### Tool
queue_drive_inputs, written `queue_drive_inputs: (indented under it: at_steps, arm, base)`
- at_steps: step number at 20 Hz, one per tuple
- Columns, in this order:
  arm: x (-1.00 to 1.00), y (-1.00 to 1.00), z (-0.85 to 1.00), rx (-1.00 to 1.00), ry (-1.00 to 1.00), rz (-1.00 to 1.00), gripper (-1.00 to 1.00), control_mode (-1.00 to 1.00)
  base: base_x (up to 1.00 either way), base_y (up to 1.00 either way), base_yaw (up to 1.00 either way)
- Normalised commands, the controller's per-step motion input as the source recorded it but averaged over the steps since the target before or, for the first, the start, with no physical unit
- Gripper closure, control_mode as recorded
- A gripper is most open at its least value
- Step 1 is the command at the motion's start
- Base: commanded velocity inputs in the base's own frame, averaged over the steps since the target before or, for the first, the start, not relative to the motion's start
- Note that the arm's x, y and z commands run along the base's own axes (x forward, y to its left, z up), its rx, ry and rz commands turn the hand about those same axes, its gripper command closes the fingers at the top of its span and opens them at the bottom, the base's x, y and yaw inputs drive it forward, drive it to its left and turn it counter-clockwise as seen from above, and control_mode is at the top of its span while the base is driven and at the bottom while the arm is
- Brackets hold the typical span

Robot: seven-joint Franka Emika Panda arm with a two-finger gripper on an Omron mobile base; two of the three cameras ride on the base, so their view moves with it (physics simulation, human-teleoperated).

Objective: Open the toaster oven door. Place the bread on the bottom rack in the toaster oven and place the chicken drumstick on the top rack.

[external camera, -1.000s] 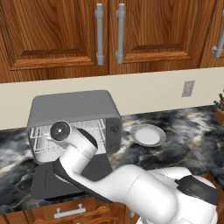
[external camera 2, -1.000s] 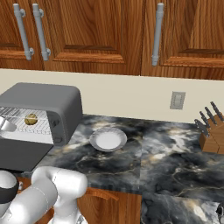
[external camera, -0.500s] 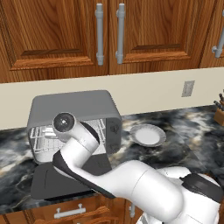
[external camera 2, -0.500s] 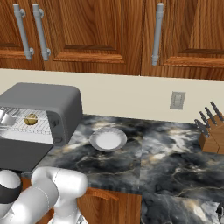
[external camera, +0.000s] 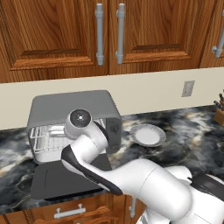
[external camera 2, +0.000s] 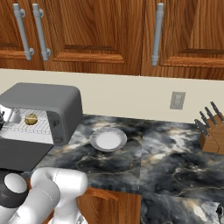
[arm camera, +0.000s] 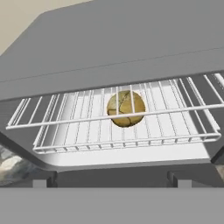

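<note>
The grey toaster oven (external camera: 74,103) (external camera 2: 43,94) stands at the counter's left with its door (external camera: 57,179) (external camera 2: 17,153) folded down flat. The round yellowish bread (arm camera: 126,108) (external camera 2: 30,119) lies inside on the bottom rack (arm camera: 166,140), seen through the wires of the top rack (arm camera: 65,120), which is bare. My gripper (arm camera: 112,181) hovers just outside the opening, above the door, facing the racks; it is open and empty. In the left base view my arm's wrist covers the middle of the opening. The chicken drumstick is out of view.
An empty round plate (external camera: 148,134) (external camera 2: 108,139) sits on the dark marble counter right of the oven. A knife block (external camera 2: 212,135) stands at the far right. Wooden cabinets hang above, and the counter's front edge runs just below the open door.
My wrist has risen and shifted right in front of the oven opening. The bread, the racks and the door have not moved.
</note>
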Motion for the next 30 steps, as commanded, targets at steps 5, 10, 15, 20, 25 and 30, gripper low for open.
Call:
queue_drive_inputs:
  at_steps: [5,10,15,20,25,30]
  arm:
    - [0.0,0.0,0.0,0.08,-0.06,-0.01,-1.0,-1.0]
    - [0.0,0.0,0.0,0.09,-0.06,-0.06,-1.0,-1.0]
    - [0.04,0.0,0.0,0.1,0.0,-0.15,-1.0,-1.0]
    - [0.01,0.0,0.0,0.14,0.0,-0.14,-1.0,-1.0]
    - [-0.06,0.05,-0.08,0.09,0.0,-0.1,-1.0,-1.0]
    - [-0.04,0.01,-0.1,0.03,-0.03,-0.07,-1.0,-1.0]
  base:
    - [0.0,0.0,0.0]
    - [0.0,0.0,0.0]
    - [0.0,0.0,0.0]
    - [0.0,0.0,0.0]
    - [0.0,0.0,0.0]
    - [0.0,0.0,0.0]
